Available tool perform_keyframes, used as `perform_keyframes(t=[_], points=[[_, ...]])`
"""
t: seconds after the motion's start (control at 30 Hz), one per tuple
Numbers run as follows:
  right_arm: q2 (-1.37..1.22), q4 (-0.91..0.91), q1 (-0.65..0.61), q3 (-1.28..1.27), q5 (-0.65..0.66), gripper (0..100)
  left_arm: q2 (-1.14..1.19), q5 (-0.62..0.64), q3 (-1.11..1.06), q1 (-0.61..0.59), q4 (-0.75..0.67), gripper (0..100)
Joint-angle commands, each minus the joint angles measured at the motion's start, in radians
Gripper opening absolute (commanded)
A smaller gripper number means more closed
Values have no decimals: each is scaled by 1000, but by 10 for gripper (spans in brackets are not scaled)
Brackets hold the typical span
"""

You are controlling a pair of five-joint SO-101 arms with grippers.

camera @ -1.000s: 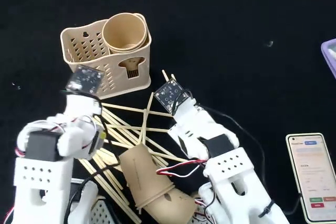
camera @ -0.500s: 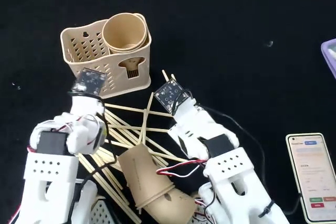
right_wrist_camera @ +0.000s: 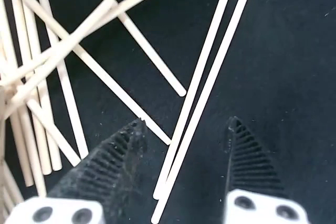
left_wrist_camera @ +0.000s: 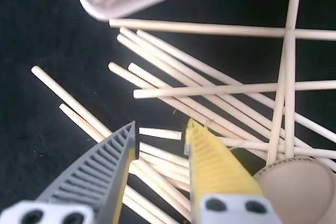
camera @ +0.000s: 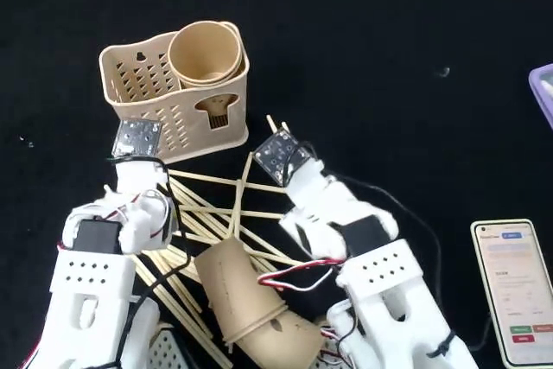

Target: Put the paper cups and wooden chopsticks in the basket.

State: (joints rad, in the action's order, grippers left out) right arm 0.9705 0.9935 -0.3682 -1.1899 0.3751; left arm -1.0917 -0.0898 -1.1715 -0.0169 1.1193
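My left claw [left_wrist_camera: 160, 129] hangs partly open and empty, tips over the scattered chopsticks [left_wrist_camera: 210, 91]. My right claw [right_wrist_camera: 185, 124] gapes wide, with two loose sticks [right_wrist_camera: 205, 92] lying between its jaws, ungripped. Seen from above, the basket [camera: 164, 105] sits at twelve o'clock from my left arm with cups [camera: 206, 51] inside, and a fallen cup [camera: 238, 291] lies at five o'clock.

A lit smartphone [camera: 513, 289] flat on the black table [camera: 389, 58], a purple object [camera: 543, 91] at the edge well beyond it.
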Motion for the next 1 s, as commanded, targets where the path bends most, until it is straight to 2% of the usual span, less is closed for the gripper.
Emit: perform_keyframes(t=[0.0, 0.13, 0.43, 0.77, 0.97], points=[[25, 51, 34, 87, -2, 251, -3, 6, 8, -5, -18, 164], [25, 78, 52, 68, 57, 251, -3, 6, 8, -5, -17, 165], [25, 86, 258, 36, 135, 251, -3, 6, 8, -5, -20, 166], [27, 114, 264, 22, 137, 251, -3, 6, 8, -5, -18, 166], [27, 319, 262, 185, 137, 251, -3, 6, 8, -5, -18, 166]])
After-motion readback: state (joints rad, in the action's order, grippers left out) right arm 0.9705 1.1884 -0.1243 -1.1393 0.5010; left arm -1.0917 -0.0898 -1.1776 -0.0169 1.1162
